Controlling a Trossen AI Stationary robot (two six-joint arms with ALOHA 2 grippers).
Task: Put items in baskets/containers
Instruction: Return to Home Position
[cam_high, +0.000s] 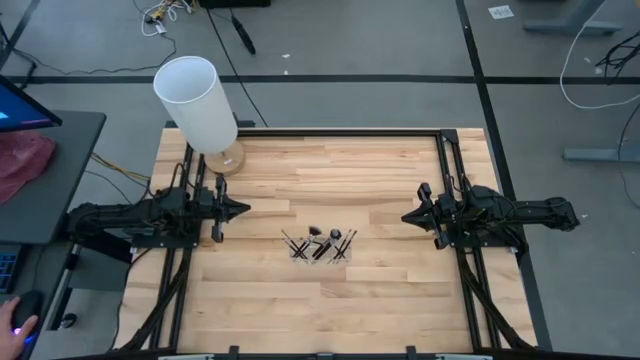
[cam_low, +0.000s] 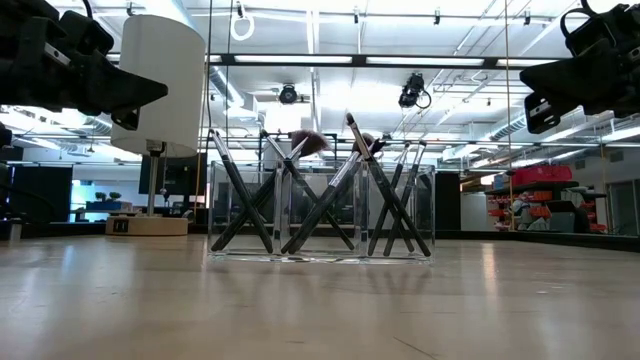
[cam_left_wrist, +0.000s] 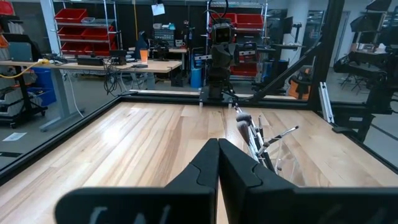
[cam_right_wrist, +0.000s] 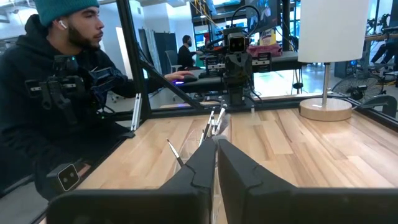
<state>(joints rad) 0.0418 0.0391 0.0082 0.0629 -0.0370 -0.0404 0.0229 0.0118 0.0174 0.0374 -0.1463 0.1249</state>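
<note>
1. High view: the makeup brushes (cam_high: 320, 243) stand bunched in the clear holder (cam_high: 322, 256) at the middle of the wooden desk (cam_high: 380, 300). The left tool (cam_high: 240, 209) and the right tool (cam_high: 408, 216) sit at opposite sides, well apart from the holder. Each one tapers to a closed point and carries nothing. A white lamp (cam_high: 197, 98) stands at the far left corner. No brush shows lying loose on the wood.

2. Low view: the holder (cam_low: 320, 256) rests flat on the desk. About eight black brushes (cam_low: 330, 195) lean in it and cross each other, bristle ends up. Both arms hang high at the upper corners, clear of the brushes.

3. Left wrist view: the left tool (cam_left_wrist: 218, 144) has its two dark fingers pressed together, with nothing between them. The brushes (cam_left_wrist: 252, 134) stand ahead of it, with the right arm beyond them.

4. Right wrist view: the right tool (cam_right_wrist: 216, 144) is likewise closed and empty. The brushes (cam_right_wrist: 214, 121) stand ahead of it. A person (cam_right_wrist: 62, 99) sits beside the desk.

5. Judgement: the sorting looks finished, since every brush in sight is in the holder. What seems left is only for the arms to settle in their rest pose.
</note>
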